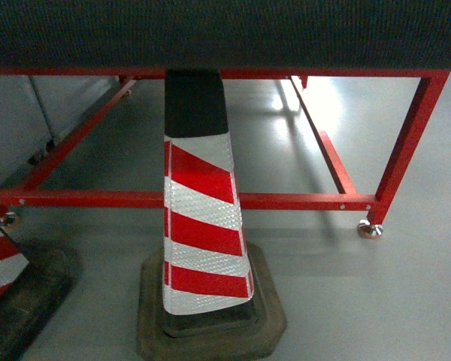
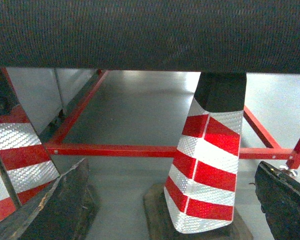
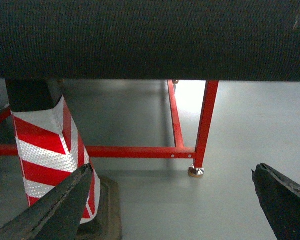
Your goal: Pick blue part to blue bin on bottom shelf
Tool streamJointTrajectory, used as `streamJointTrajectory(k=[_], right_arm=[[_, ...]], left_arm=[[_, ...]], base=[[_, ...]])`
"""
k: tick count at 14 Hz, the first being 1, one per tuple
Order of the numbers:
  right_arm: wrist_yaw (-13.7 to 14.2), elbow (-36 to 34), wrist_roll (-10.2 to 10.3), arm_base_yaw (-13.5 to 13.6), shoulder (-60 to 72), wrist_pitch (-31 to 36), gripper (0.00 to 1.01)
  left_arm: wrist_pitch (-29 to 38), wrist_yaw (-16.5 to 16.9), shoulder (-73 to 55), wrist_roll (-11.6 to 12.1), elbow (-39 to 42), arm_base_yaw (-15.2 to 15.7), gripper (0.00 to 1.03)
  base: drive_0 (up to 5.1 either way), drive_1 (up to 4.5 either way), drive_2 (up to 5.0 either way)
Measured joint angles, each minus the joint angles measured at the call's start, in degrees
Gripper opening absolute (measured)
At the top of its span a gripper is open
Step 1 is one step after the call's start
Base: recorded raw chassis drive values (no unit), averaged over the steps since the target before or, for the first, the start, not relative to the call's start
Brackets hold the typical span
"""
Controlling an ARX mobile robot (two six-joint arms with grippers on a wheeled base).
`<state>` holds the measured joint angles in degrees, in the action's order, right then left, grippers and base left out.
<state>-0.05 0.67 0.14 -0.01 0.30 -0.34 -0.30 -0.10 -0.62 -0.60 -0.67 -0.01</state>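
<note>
The blue part, the blue bin and the bottom shelf are all out of view. In the left wrist view my left gripper is open, its dark fingers wide apart and low over the grey floor, with nothing between them. My right gripper is also open in the right wrist view, its fingers spread and empty. Neither gripper shows in the head view.
A red-and-white striped cone on a dark rubber base stands straight ahead on the floor. A second cone stands at the left edge. Behind them runs a red steel frame on metal feet. A dark mesh-textured surface spans the top.
</note>
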Motion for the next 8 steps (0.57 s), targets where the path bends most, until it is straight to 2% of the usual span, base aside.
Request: streamJointTrajectory(k=[8], right_arm=[[0.09,0.00,0.09,0.00,0.00,0.04,0.98]], left_arm=[[0.04,0.09,0.00,0.02,0.00,0.00,0.98]], base=[[0.0,0.00,0.0]])
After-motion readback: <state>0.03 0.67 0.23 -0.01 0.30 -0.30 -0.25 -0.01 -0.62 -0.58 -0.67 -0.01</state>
